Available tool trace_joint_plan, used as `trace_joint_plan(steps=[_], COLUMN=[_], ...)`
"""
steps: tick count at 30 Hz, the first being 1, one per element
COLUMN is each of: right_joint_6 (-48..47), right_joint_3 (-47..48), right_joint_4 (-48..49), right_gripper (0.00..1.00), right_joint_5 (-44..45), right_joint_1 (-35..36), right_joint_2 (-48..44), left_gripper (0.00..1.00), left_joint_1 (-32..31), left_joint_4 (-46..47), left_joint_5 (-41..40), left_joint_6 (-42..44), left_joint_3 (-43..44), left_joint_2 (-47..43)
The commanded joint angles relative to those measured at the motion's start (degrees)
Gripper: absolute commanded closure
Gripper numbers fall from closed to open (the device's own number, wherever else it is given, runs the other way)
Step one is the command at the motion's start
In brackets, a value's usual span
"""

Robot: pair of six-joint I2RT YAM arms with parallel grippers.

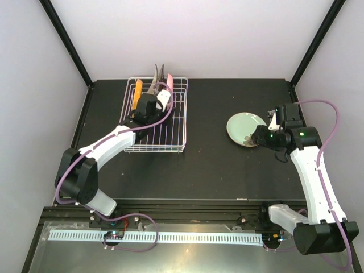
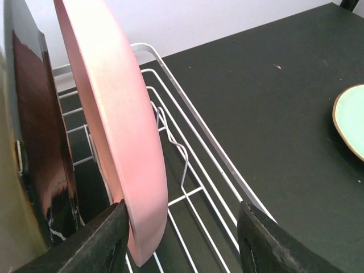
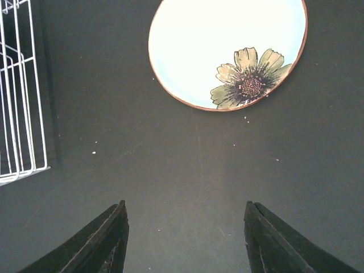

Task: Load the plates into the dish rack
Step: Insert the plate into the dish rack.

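Black counter [image 1: 216,165], pale walls round it. Rack [image 1: 170,142] sits back-left w/ several plates already stood up in it: orange plate [image 1: 137,94], pink plate [image 2: 114,131], maybe a couple more, can't count em properly. My left gripper [image 2: 182,227] is slack round the pink plate's edge, w/ a gap on one side. Only the green flower plate [image 3: 216,45] lies flat on the counter. My right gripper [image 3: 185,227] hangs near it, part open, empty. Mostly done imo, one to go.

Matte black tabletop [image 1: 227,170], plain pale lilac-white walls [image 1: 193,34] on three sides, slanted black metal corner posts [image 1: 64,40], even light.
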Motion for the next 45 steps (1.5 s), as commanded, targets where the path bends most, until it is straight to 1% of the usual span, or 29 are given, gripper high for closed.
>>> trace_joint_plan(steps=[1,3,4,7,10,12,16,19,24,26,33,40,45], right_joint_6=[0.41,0.42,0.42,0.49,0.56,0.59,0.52,0.5,0.74,0.72,0.68,0.59,0.59], right_joint_3=[-1.04,-1.23,-1.33,-1.49,-1.73,-1.93,-2.13,-2.22,-2.38,-2.56,-1.88,-1.17,-0.54], right_joint_4=[0.36,0.09,-0.02,-0.21,-0.31,-0.39,-0.72,-0.78,-0.47,-0.32,-0.22,-0.24,-0.14], right_gripper=[0.43,0.43,0.43,0.43,0.43,0.43,0.43,0.43,0.43,0.43,0.43,0.43,0.43], right_joint_5=[-0.31,-0.15,-0.1,0.04,0.06,0.12,0.62,0.94,0.61,0.54,0.44,0.4,0.04], right_joint_1=[-0.25,-0.19,-0.22,-0.32,-0.21,-0.23,-0.32,-0.25,-0.32,-0.28,-0.25,-0.25,-0.26], right_joint_2=[-1.64,-1.83,-1.98,-2.27,-2.54,-2.79,-3.31,-3.29,-3.23,-3.14,-2.47,-1.98,-1.47], left_gripper=[0.46,0.51,0.55,0.75,0.88,0.91,0.95,0.96,0.97,0.95,0.76,0.65,0.61], left_joint_1=[-0.63,-0.68,-0.68,-0.67,-0.68,-0.63,-0.63,-0.59,-0.59,-0.57,-0.38,-0.41,-0.39], left_joint_4=[1.04,1.09,0.8,-0.52,-2.23,-2.93,-5.04,-6.32,-8.94,-8.46,-6.01,-6.68,-7.78], left_joint_5=[-2.51,-3.86,-4.7,-5.71,-6.01,-6.01,-4.6,-4.99,-8.19,-9.36,-10.05,-10.58,-10.13], left_joint_6=[0.04,0.42,0.47,0.5,0.29,-0.26,-0.5,-0.62,-0.08,-0.13,-0.23,0.35,1.27], left_joint_3=[-0.07,0.57,1.15,3.59,5.28,5.61,6.26,6.4,6.77,5.84,3.77,4.76,7.26], left_joint_2=[-2.16,-1.7,-1.39,0.08,1.76,2.61,3.99,4.48,4.87,3.81,-0.31,-2.6,-4.08])
